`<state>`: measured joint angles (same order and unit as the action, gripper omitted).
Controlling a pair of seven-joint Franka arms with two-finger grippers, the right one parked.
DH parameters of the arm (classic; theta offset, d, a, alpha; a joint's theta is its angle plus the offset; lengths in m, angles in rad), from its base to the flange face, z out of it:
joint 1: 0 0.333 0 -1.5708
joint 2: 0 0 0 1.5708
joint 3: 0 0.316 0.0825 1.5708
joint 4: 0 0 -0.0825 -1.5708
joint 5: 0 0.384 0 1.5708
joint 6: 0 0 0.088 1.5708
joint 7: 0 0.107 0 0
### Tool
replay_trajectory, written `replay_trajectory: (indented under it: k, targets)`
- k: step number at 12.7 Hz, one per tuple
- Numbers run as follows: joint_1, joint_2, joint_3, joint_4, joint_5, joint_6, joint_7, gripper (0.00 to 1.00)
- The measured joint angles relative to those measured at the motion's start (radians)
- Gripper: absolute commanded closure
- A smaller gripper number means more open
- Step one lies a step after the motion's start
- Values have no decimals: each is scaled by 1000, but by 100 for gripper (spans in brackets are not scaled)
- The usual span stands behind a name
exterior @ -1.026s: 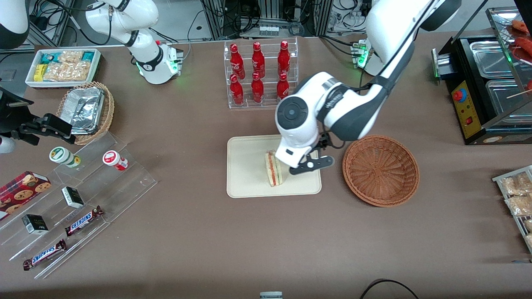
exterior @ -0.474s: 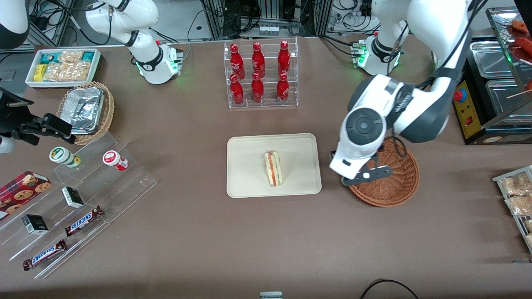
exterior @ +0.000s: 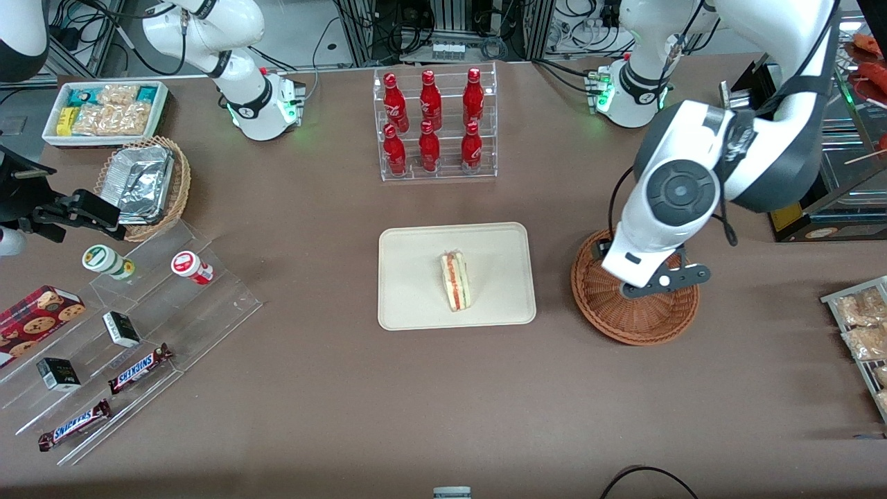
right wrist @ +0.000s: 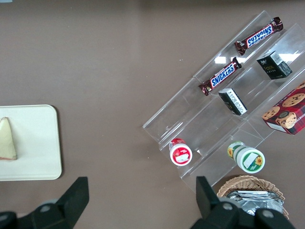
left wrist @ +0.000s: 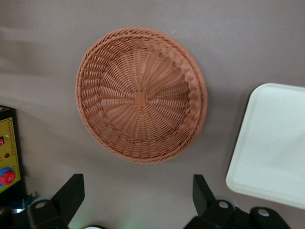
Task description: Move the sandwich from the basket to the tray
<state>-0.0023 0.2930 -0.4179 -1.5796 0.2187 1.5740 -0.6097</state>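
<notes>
The small triangular sandwich (exterior: 455,281) of pale bread with red and green filling stands on its edge near the middle of the flat, smooth cream tray (exterior: 416,305). The gripper (left wrist: 138,202) hangs above the empty round reddish-brown wicker basket (exterior: 610,322), jaws apart, holding nothing. Little can go wrong now, unless the wedge tips over.

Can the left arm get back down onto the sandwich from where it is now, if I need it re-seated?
Probably yes. The gripper, open and empty, hangs above the basket, beside the tray. The sandwich lies alone on the tray with nothing over it or between the two.
</notes>
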Motion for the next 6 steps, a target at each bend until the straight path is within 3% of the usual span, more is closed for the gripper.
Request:
replay_trajectory:
  k: [6]
  targets:
    - [5,-175,180,-79,-132,-75,305,0]
